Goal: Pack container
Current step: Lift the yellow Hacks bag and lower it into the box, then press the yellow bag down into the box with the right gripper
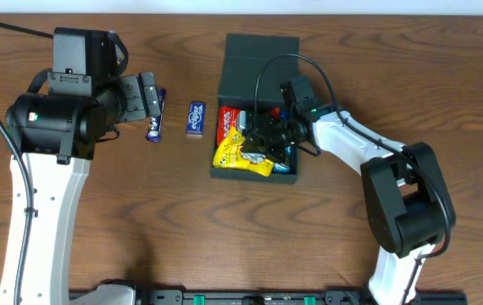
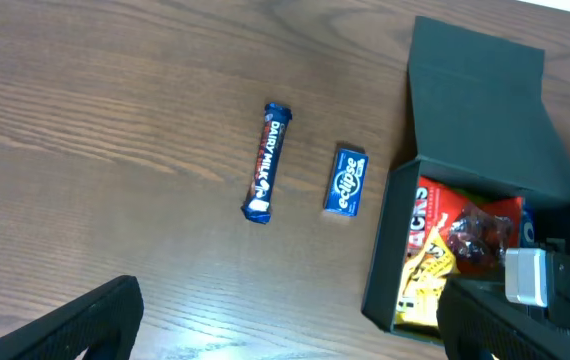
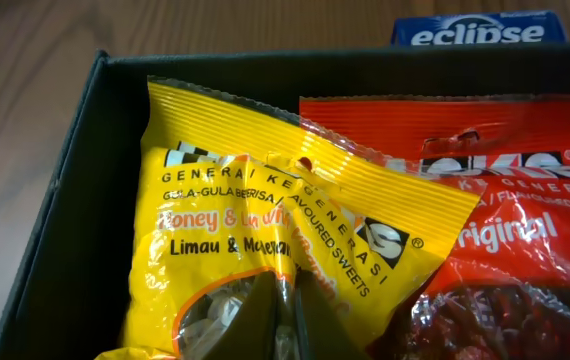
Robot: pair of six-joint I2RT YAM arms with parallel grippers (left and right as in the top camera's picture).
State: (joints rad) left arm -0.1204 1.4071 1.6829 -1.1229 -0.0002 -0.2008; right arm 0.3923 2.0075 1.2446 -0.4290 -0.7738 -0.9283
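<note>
The dark container (image 1: 227,85) stands open at table centre, lid (image 1: 261,51) folded back. Inside lie a yellow sweets packet (image 1: 240,154) and a red packet (image 1: 227,121). My right gripper (image 1: 263,140) is inside the box, shut on the yellow packet (image 3: 265,220), pinching its film beside the red packet (image 3: 505,240). My left gripper (image 1: 150,95) is open and empty, above a blue Dairy Milk bar (image 2: 267,160). A blue Eclipse box (image 2: 346,180) lies between the bar and the container (image 2: 390,250).
The Dairy Milk bar (image 1: 154,125) and the Eclipse box (image 1: 195,117) lie on the wooden table left of the container. A black cable (image 1: 267,72) loops over the box from the right arm.
</note>
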